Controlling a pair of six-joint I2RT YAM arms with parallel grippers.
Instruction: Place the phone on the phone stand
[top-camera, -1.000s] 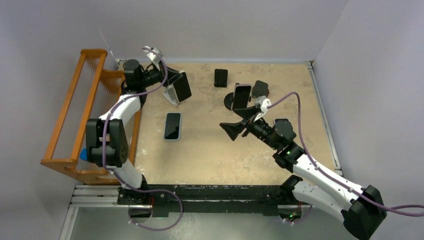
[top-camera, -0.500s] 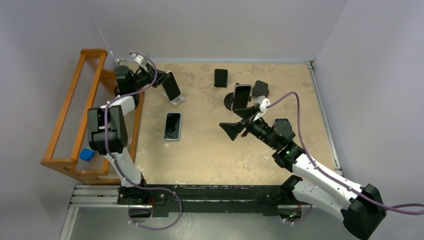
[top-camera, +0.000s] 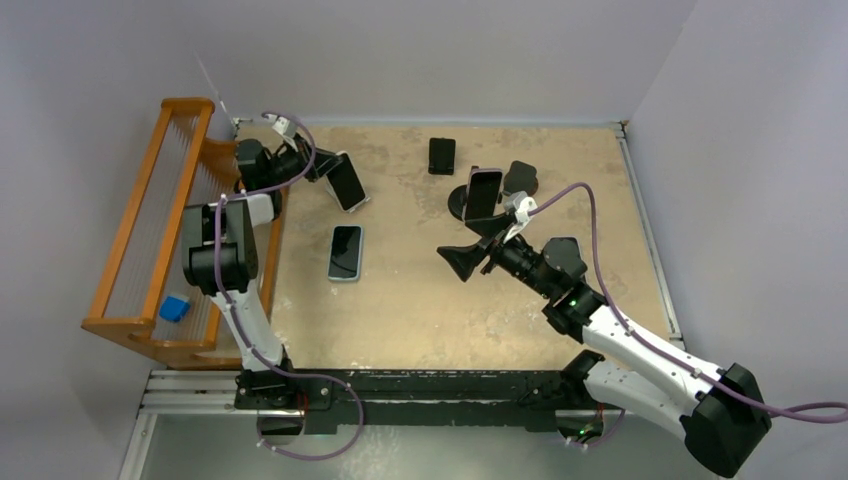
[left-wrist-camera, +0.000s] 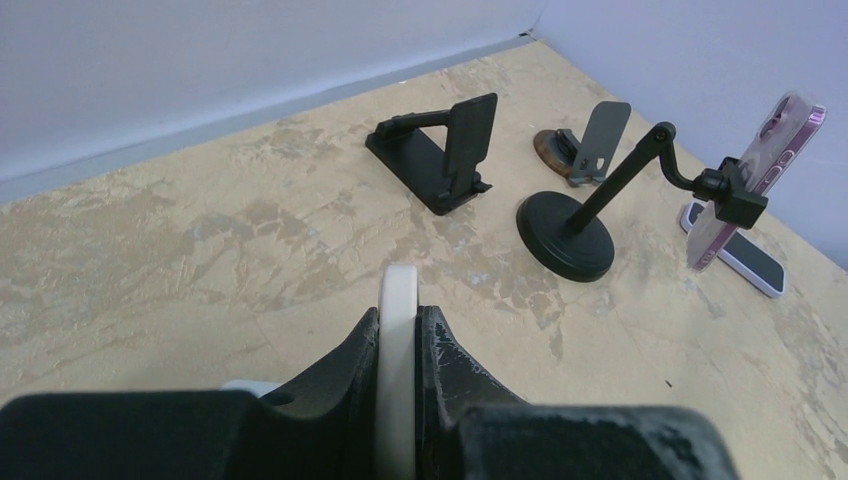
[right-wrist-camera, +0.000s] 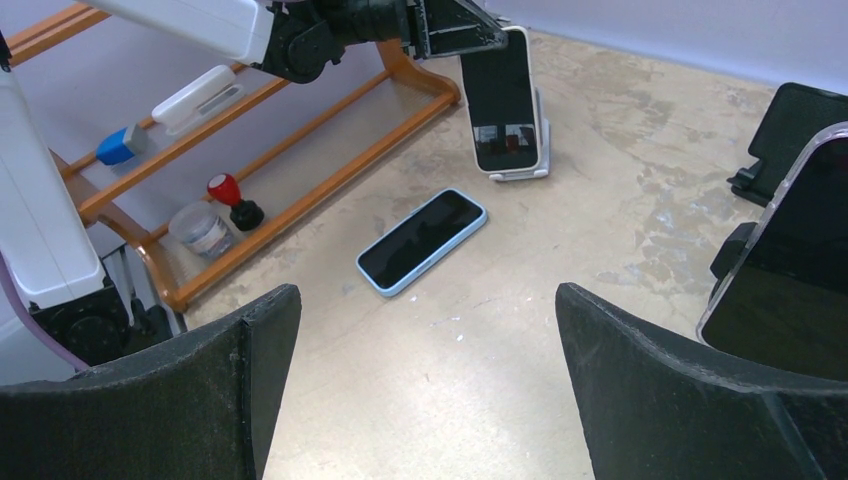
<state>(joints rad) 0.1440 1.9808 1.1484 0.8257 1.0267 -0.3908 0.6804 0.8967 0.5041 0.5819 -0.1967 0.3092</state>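
Over the far-left part of the tan worktop (top-camera: 420, 300), the top view shows the left tool (top-camera: 332, 172) clamped on a white-cased black-screened phone (top-camera: 346, 184). The right tool (top-camera: 462, 262) is well apart from it, empty, its fingers spread wide, so the left arm is the nearer.

From the left wrist, the 2 fingers (left-wrist-camera: 445, 355) pinch the phone's white edge; nothing beneath it shows.

From the right wrist, the phone leans back, its long axis tilted up toward the left tool and its lower end at the lip of a small white stand (right-wrist-camera: 520, 174). Whether it is fully seated I cannot tell. Near it, a light-blue-cased phone (right-wrist-camera: 422, 240) lies flat. The next move, I judge, is to settle the lower end into the lip, then let go.
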